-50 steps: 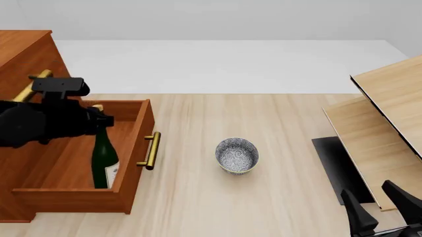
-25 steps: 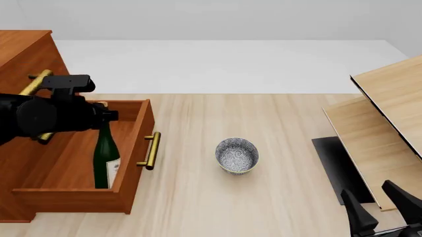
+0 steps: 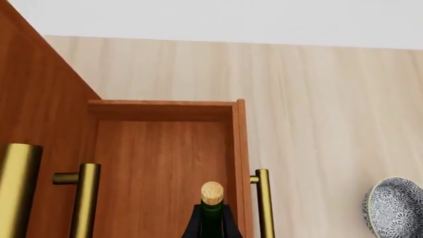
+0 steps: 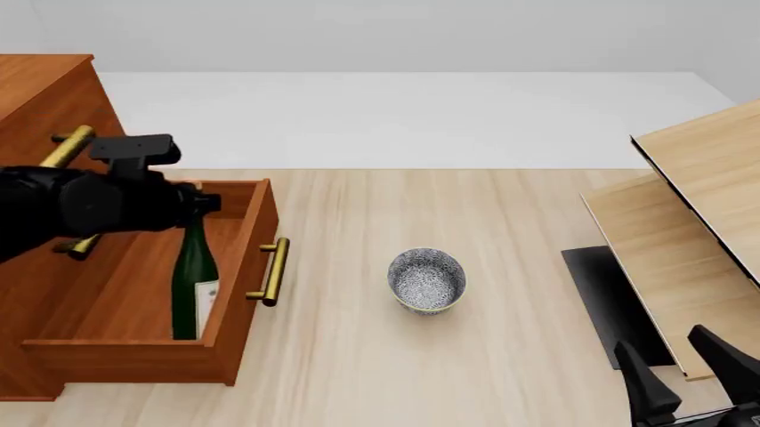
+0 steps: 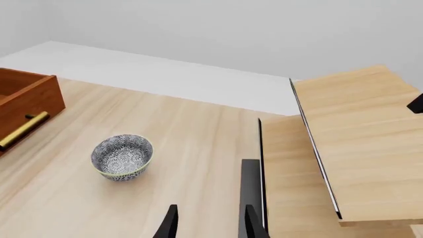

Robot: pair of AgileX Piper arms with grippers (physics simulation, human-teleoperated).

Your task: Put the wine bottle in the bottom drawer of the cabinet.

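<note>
The wine bottle [image 4: 190, 276] is upright with its lower part inside the open bottom drawer [image 4: 113, 294] of the cabinet [image 4: 42, 98], near the drawer's front; its base is hidden behind the drawer's near wall. My left gripper [image 4: 196, 206] is shut on the bottle's neck. In the left wrist view its black fingers [image 3: 192, 227] flank the neck just below the bottle's pale gold top [image 3: 212, 193], over the drawer floor [image 3: 158, 163]. My right gripper [image 4: 686, 372] is open and empty at the near right, far from the cabinet; it also shows in the right wrist view [image 5: 210, 223].
A speckled grey bowl [image 4: 426, 279] stands mid-table, right of the drawer's brass handle [image 4: 272, 271]. Pale slanted wooden furniture [image 4: 695, 205] on a dark base [image 4: 606, 298] fills the right side. An upper drawer's brass handle [image 4: 66, 147] sticks out beside my left arm.
My left gripper has moved a little to the right and farther back with the bottle's neck, and the bottle leans slightly that way. The right arm has not moved.
</note>
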